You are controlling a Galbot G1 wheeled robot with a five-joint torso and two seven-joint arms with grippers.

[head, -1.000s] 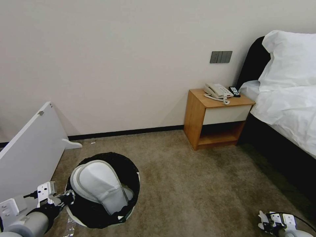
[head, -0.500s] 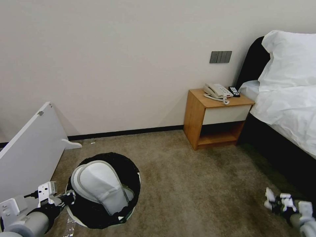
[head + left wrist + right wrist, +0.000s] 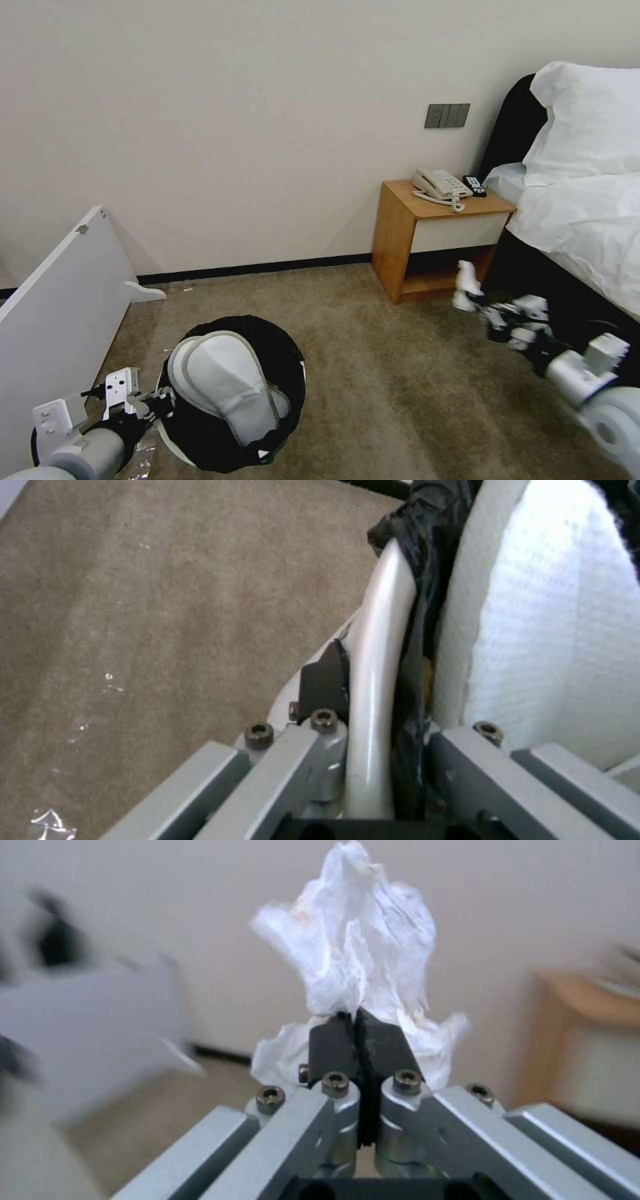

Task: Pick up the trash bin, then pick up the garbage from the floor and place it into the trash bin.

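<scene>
The trash bin (image 3: 200, 455), white with a black bag (image 3: 283, 357) folded over its rim, hangs low over the floor (image 3: 387, 387) at the lower left. Two white slippers (image 3: 227, 383) stand in it. My left gripper (image 3: 162, 403) is shut on the bin's near-left rim; the left wrist view shows one black finger (image 3: 325, 677) pressed against the white rim (image 3: 375, 690), with the bag (image 3: 420, 570) and a slipper (image 3: 533, 605) beyond. My right gripper (image 3: 472, 299) is raised in front of the nightstand, shut on a crumpled white tissue (image 3: 465, 277). The right wrist view shows the tissue (image 3: 353, 950) sticking out of the right gripper (image 3: 359, 1022).
A wooden nightstand (image 3: 400, 233) with a phone (image 3: 439, 183) stands against the wall, the bed (image 3: 587, 220) to its right. A white board (image 3: 60, 300) leans at the left. Open carpet lies between the bin and the nightstand.
My right arm has swung up and left from the bottom right corner to in front of the nightstand, carrying the tissue. The bin and my left gripper have shifted a little to the right.
</scene>
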